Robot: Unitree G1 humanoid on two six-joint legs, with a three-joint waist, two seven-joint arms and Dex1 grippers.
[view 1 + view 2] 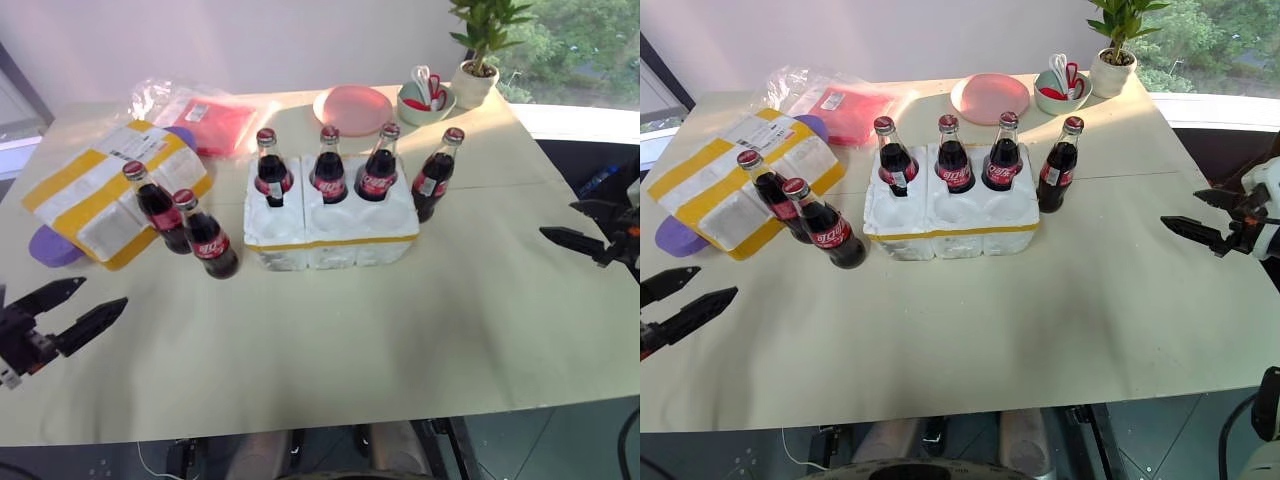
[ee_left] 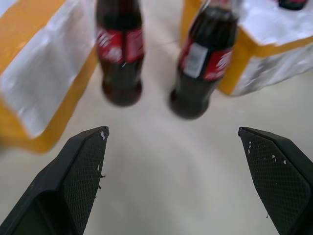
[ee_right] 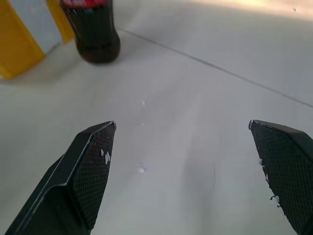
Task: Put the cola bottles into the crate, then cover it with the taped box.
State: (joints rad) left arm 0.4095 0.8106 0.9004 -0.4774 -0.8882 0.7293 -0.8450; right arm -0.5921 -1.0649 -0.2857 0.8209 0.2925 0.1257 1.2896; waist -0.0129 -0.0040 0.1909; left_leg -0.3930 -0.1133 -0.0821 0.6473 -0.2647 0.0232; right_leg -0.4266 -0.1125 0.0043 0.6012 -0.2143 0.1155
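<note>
While both pincers (image 1: 68, 312) (image 1: 581, 224) gape empty, cola bottles (image 1: 329, 166) show red-and-white labels, lettering unreadable.

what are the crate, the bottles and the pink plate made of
The crate looks like white styrofoam: matte, grainy, with rough chipped edges and a thin yellow tape band. The bottles seem to be clear glass, glossy with sharp highlights over dark cola, with printed labels and red caps that are probably metal. The pink plate looks smooth and faintly shiny, likely plastic or glazed ceramic; the look leaves that open.
</note>
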